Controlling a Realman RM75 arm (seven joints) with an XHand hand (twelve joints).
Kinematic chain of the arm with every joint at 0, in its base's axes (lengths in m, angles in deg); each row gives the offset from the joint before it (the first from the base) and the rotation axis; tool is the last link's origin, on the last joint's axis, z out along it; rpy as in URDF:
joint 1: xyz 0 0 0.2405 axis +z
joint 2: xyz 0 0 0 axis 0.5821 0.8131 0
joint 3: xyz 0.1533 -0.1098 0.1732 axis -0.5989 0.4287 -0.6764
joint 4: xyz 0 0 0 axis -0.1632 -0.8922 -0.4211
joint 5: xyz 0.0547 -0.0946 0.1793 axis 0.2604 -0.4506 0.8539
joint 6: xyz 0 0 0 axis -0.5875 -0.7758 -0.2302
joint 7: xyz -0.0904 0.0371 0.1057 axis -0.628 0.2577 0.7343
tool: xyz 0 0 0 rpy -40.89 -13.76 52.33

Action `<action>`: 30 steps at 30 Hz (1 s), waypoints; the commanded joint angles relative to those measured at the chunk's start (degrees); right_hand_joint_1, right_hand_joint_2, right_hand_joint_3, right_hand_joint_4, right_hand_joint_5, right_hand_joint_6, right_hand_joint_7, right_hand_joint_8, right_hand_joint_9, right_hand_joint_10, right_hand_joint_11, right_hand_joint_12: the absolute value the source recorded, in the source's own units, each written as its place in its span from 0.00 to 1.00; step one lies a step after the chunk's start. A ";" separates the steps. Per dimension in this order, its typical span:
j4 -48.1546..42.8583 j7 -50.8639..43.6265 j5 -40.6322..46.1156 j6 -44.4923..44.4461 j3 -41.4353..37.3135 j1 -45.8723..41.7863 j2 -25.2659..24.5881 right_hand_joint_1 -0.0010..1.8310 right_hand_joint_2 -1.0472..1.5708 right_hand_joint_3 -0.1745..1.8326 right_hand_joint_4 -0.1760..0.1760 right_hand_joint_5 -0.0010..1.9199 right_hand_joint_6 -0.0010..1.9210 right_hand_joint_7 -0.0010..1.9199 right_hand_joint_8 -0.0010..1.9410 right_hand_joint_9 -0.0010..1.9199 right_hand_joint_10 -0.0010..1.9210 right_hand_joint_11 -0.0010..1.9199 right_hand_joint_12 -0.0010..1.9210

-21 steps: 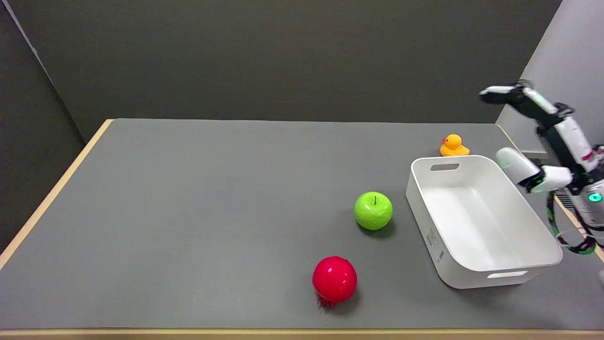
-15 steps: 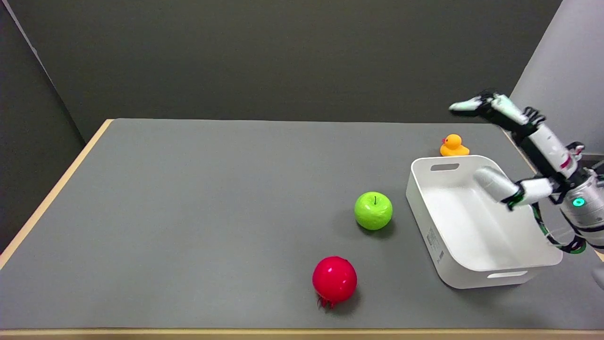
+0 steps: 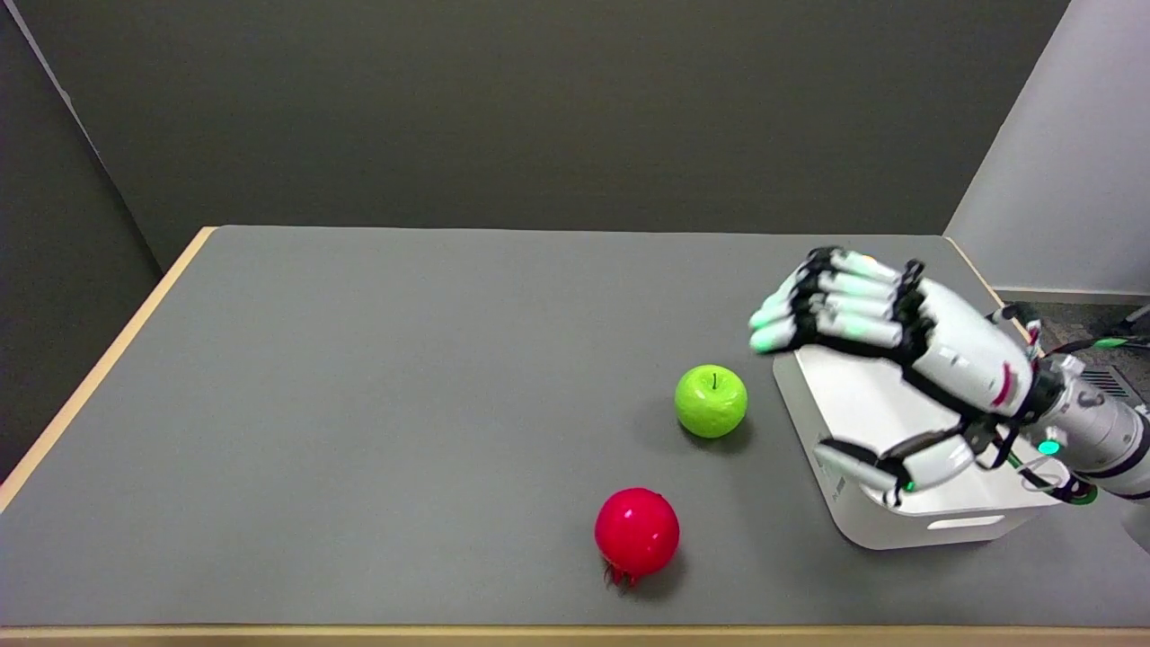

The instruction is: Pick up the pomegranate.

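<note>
The pomegranate (image 3: 637, 534) sits on the grey table (image 3: 359, 404) near its front edge, with its dark crown end turned toward that edge. It lies down and to the left of the right hand (image 3: 907, 359) in the head view, well apart from it and untouched.

The right hand hangs in the air and holds nothing. Its long fingers (image 3: 831, 310) are stretched out side by side, pointing left, and the thumb (image 3: 885, 463) is swung well away below them, so the hand is spread wide with a big gap between thumb and fingers. That gap faces left, toward the fruit side of the table.

A green apple (image 3: 711, 401) stands on the table between the pomegranate and the hand, just left of the fingertips and lower in the picture than them, apart from both. It is nearer to the hand than the pomegranate is.

Under and behind the hand lies a white bin (image 3: 934, 526), much of it covered by the palm and wrist; its near wall with a slot handle shows below the thumb. The arm runs off to the lower right.
</note>
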 commanded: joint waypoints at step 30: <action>-11.87 -7.59 -32.11 21.42 19.80 15.44 -4.75 0.39 0.63 0.57 0.75 0.16 0.30 0.22 0.23 0.15 0.41 0.07 0.68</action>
